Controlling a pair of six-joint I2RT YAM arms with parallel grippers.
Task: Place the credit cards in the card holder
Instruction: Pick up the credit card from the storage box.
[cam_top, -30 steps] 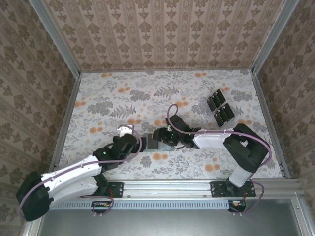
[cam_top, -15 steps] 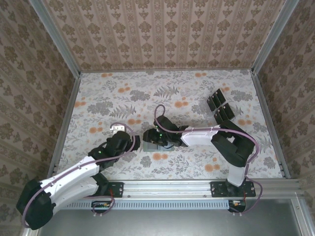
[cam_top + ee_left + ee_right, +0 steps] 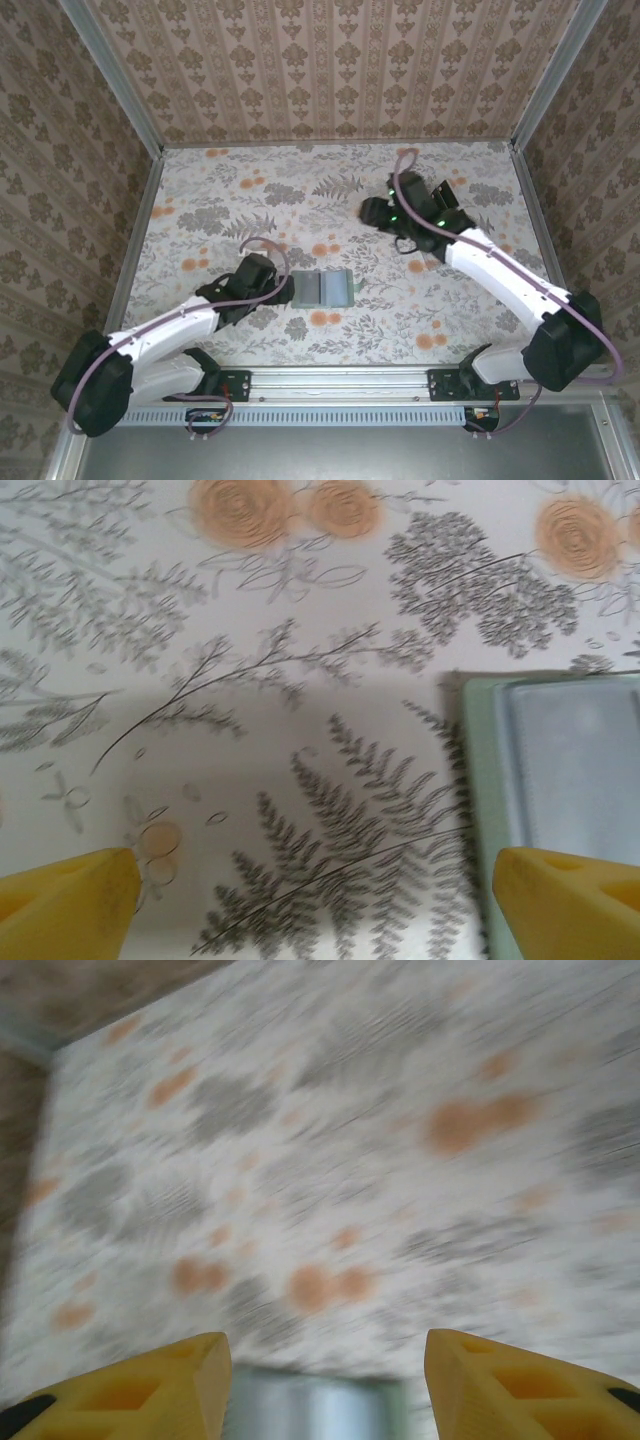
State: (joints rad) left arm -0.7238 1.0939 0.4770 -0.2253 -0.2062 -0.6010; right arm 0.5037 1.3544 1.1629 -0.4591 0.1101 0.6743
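While apart — L fingers (image 3: 565,905) by holder (image 3: 572,765)

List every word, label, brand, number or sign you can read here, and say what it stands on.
No text can be read in any view.
Card holder: plain grey-green face, no legible print.
Tablecloth: flowers and leaves, no lettering.
Right wrist view: too blurred by motion to read anything.

The top view is bright, even and sharp, with soft shadows on the table (image 3: 250,200). In the left wrist view a dim shadow crosses the middle, and the card holder (image 3: 560,770) looks unsharp. The right wrist view is strongly smeared.
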